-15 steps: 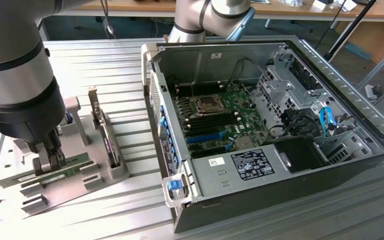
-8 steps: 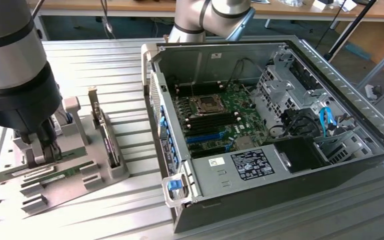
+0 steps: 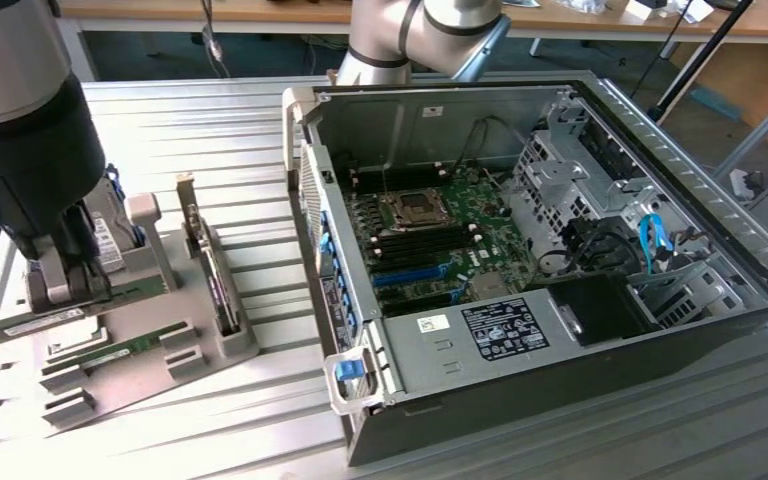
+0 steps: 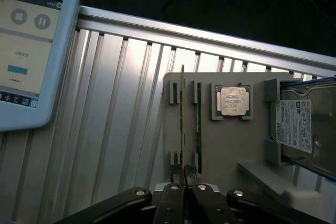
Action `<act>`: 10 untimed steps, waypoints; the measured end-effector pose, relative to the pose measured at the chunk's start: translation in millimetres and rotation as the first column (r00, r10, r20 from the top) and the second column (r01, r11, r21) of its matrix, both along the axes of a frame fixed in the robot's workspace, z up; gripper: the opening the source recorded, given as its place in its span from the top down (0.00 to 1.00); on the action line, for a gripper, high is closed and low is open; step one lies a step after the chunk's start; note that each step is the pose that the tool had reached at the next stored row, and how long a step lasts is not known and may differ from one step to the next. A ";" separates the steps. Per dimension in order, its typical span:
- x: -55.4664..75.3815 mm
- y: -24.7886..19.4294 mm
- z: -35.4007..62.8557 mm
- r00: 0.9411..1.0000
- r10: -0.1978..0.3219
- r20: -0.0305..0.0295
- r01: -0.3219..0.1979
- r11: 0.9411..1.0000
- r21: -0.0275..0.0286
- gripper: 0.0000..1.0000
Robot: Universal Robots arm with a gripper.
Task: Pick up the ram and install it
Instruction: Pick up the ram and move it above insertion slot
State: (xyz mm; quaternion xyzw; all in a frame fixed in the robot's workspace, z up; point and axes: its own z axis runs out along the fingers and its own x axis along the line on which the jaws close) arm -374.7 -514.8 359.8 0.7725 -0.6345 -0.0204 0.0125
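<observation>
At the exterior view's left, over the grey holder (image 3: pixel 124 385) on the ribbed desk (image 3: pixel 264 420), the jaws are pinched almost closed on the ram (image 3: pixel 17 328), gripping its upper edge. The ram stands on edge, just beside a second ram (image 3: pixel 124 350) that sits in the holder's slot. An open computer case (image 3: pixel 424 115) lies well apart, toward that view's right.
</observation>
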 end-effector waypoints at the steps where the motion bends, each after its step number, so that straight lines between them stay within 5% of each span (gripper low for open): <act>1: 0.0 0.0 1.4 1.000 0.000 0.000 0.000 1.000 0.000 0.88; 10: 0.0 0.0 16.7 1.000 0.000 0.000 0.000 1.000 0.000 0.88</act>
